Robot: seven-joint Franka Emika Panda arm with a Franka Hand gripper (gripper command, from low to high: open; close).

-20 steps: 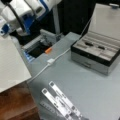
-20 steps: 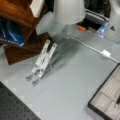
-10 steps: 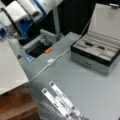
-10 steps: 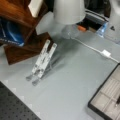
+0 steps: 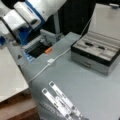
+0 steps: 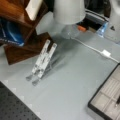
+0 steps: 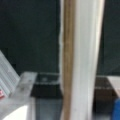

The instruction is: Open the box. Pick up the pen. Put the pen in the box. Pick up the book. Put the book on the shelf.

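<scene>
Robot arm (image 5: 30, 15), Franka Panda type, partly shown at a front view's top left corner. Casing: glossy white, rounded, built of cylindrical segments. One segment ends in a flat round white cap ringed in dark grey. Blue panels and trim lie along the underside of the segments. A thin black cable (image 5: 8, 28) loops from the white housing down toward the blue section. In a front view, a broad pale grey-white lampshade widens toward its lower rim. Gripper not identifiable in any view.
</scene>
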